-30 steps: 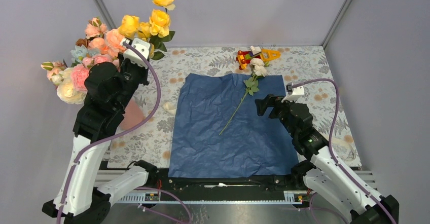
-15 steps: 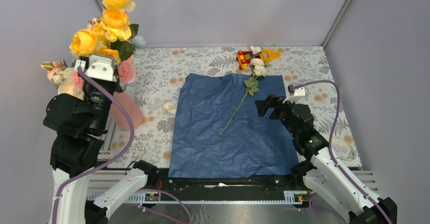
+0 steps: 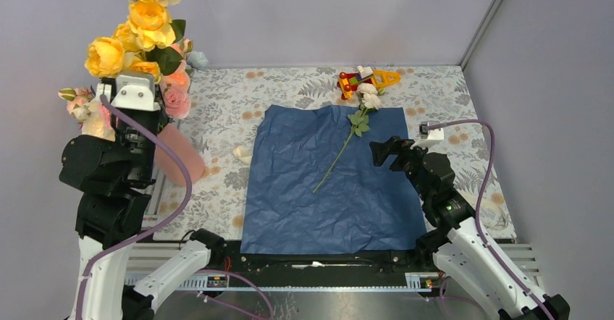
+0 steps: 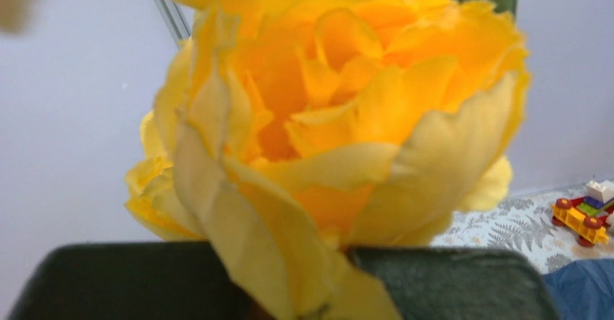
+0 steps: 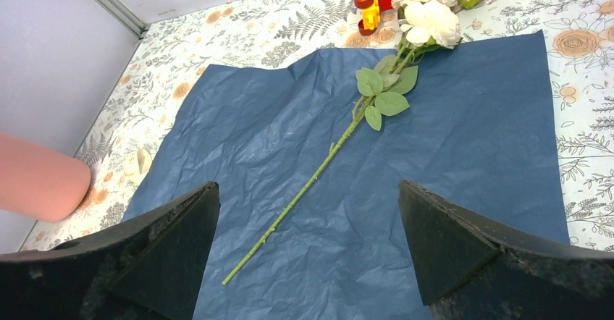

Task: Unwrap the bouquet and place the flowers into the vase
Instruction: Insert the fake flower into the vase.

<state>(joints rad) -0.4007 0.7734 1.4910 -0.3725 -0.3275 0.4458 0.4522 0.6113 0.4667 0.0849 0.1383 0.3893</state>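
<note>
My left gripper (image 4: 304, 291) is shut on the flowers, a stem of yellow roses (image 3: 145, 16) held high at the far left. One yellow bloom (image 4: 340, 117) fills the left wrist view and hides the gap between the fingertips. Pink roses (image 3: 176, 99) stand just above the salmon-pink vase (image 3: 177, 157), which leans by the left arm and shows again as the vase (image 5: 40, 186) in the right wrist view. The bouquet's navy paper (image 3: 333, 190) lies flat and open. One cream rose (image 3: 369, 95) lies on the paper (image 5: 463, 153) with its stem (image 5: 318, 168). My right gripper (image 3: 380, 150) hangs open and empty over the paper's right side.
A red-and-yellow toy (image 3: 366, 81) sits at the back edge of the paper, by the cream bloom (image 5: 431, 19). Larger peach and cream blooms (image 3: 83, 106) crowd the far left. A cream ribbon scrap (image 3: 241, 155) lies between vase and paper. Grey walls close the back and sides.
My left arm swung left and lifted the yellow roses higher, uncovering the vase. The right gripper drifted slightly right, still open. The cream rose and paper have not moved.
</note>
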